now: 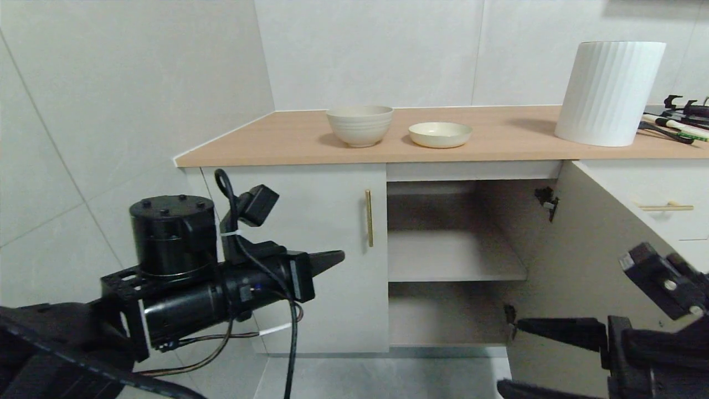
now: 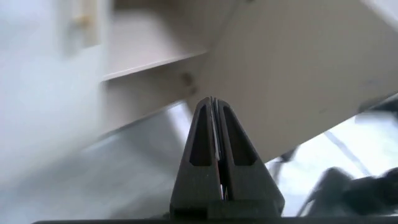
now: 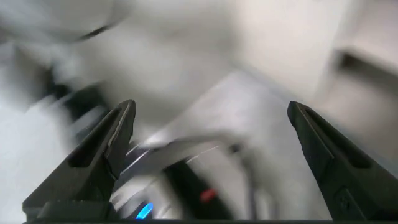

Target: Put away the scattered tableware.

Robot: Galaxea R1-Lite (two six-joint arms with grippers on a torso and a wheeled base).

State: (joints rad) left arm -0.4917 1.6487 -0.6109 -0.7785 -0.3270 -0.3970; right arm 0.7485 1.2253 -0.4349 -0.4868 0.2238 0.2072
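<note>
**Bowl and dish wait on counter above open cabinet**

A pale cabinet (image 1: 310, 249) stands against the tiled wall, its left door closed and its right door (image 1: 576, 249) swung wide towards the robot, baring a shelf (image 1: 448, 255) and the floor of the compartment beneath it. A wood-toned counter (image 1: 498, 138) runs across the top. On the counter's right part stands a tall white ribbed container (image 1: 606, 94), upright. Low in front of the closed door hangs the left gripper (image 1: 332, 257), its two fingers pressed flat together with nothing between them, as the left wrist view confirms (image 2: 212, 102). The right gripper (image 1: 512, 354) sits low beside the open door, spread wide and carrying nothing (image 3: 210, 109). A cream bowl (image 1: 360, 126) rests upright on the counter above the closed door, and a shallow cream dish (image 1: 440, 134) lies just beside it to the right, the two apart. Dark-handled utensils (image 1: 673, 124) lie at the counter's far right edge, beyond the container. A slim brass handle (image 1: 369, 218) runs upright along the closed door's edge
</note>
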